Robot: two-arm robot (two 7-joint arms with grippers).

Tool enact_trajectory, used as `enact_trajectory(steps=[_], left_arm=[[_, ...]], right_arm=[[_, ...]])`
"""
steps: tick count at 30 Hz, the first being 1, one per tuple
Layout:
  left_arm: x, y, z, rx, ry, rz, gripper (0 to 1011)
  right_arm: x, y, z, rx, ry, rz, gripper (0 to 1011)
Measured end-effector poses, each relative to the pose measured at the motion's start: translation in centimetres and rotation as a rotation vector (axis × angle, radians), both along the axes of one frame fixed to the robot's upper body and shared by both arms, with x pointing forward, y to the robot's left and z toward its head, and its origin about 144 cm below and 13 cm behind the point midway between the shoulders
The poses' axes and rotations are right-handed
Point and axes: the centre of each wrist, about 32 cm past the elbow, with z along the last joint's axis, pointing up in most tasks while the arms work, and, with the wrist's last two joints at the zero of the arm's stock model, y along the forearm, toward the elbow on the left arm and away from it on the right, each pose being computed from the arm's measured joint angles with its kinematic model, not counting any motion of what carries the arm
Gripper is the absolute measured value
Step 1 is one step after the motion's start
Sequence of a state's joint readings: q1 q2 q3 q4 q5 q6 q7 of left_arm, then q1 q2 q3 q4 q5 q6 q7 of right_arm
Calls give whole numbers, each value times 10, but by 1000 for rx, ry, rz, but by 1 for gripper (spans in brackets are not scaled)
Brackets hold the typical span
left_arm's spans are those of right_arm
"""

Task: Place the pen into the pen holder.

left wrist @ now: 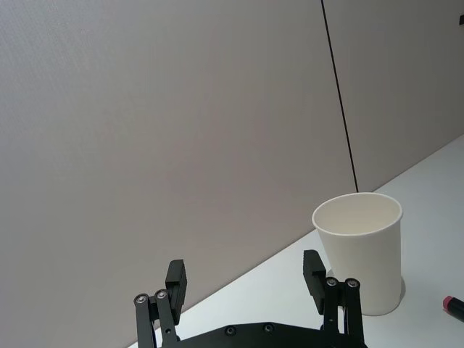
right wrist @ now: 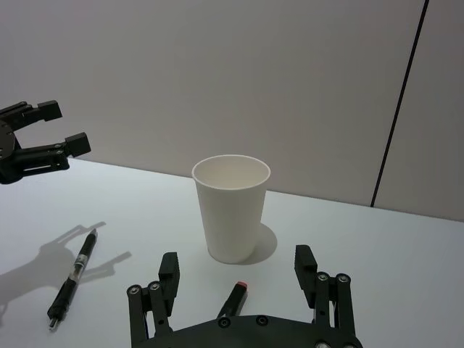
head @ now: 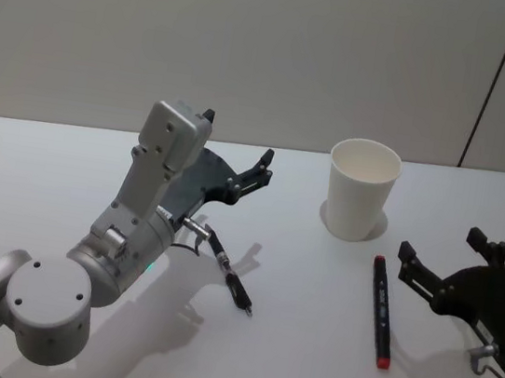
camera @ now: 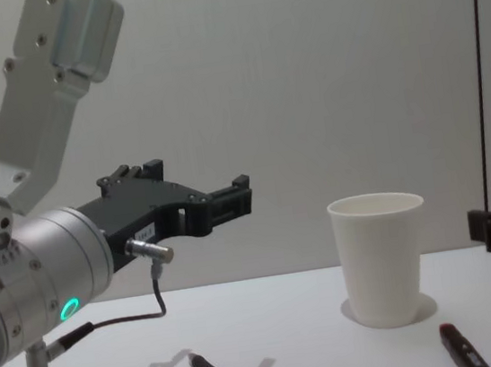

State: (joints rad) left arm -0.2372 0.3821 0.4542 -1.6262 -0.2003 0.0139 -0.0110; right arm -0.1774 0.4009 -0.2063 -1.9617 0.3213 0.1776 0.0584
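Head: pen holder (head: 361, 190) upright; red-tipped pen (head: 381, 311) lies near it, at its right; slim black pen (head: 232, 282) well to its left
Left wrist: left gripper (left wrist: 245, 268), fingers apart, empty, faces pen holder
Right wrist: right gripper (right wrist: 237, 261), fingers apart, empty; red-tipped pen between it and pen holder
Chest: left gripper raised left of pen holder

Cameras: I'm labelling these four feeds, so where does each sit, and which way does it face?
Head: high, looking down at the table; shows left claw, right claw, cup, marker, pen.
Chest: low, looking across the table; left arm large, cup side-on.
Left wrist: behind the left claw, facing cup and wall.
Right wrist: behind the right claw, facing the cup; left claw farther off.
Shared: all four see the cup.
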Motion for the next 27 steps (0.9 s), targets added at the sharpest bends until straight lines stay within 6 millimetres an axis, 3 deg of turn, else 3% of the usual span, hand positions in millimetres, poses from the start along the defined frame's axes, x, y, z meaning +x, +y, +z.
enact_trajectory(steps=[17, 27], left_arm=[[0, 0, 0, 0, 0, 0, 1001], [0, 0, 0, 0, 0, 0, 1001]], right_arm=[[-18, 1, 3, -5, 71, -19, 1002], [-18, 4, 5, -11, 114, -52, 1001]])
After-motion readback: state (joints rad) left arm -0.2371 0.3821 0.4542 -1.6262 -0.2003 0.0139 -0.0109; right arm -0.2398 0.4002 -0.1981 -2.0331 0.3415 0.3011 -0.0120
